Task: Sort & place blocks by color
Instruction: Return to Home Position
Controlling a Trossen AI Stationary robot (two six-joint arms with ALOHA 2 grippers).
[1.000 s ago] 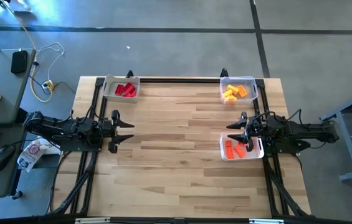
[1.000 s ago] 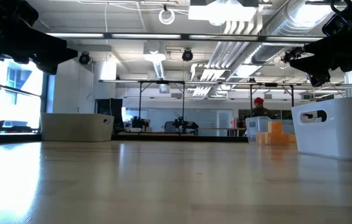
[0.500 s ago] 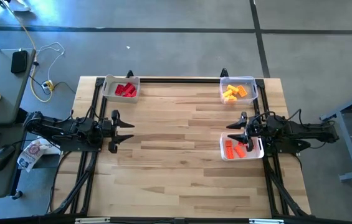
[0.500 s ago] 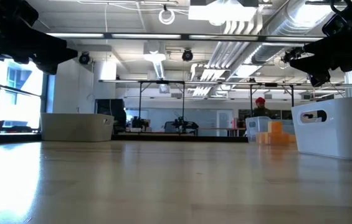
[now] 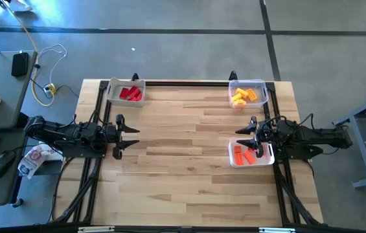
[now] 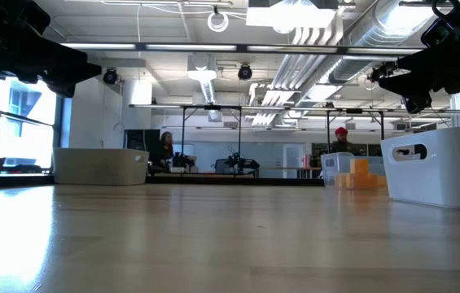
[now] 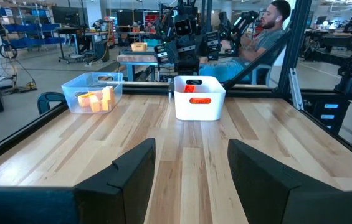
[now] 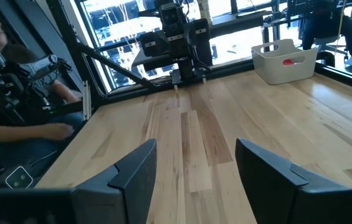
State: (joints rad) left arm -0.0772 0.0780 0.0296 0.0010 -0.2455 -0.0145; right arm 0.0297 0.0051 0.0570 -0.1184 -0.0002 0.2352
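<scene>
Blocks (image 5: 129, 94) sit sorted in bins (image 5: 109, 90) at 11, 1 and 4 o'clock, so we judge only homing remains; left gripper (image 5: 133, 136) and right gripper (image 5: 240, 139) gape empty.

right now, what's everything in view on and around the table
table: one, light wood, centre
red blocks: several, red, in the pale bin, far left corner
yellow-orange blocks: several, in the clear bin, far right corner
orange blocks: several, in the white bin, right side
seated person: one, beyond the table, left wrist view
left gripper: open, empty, over the left side
right gripper: open, empty, above the white bin
</scene>
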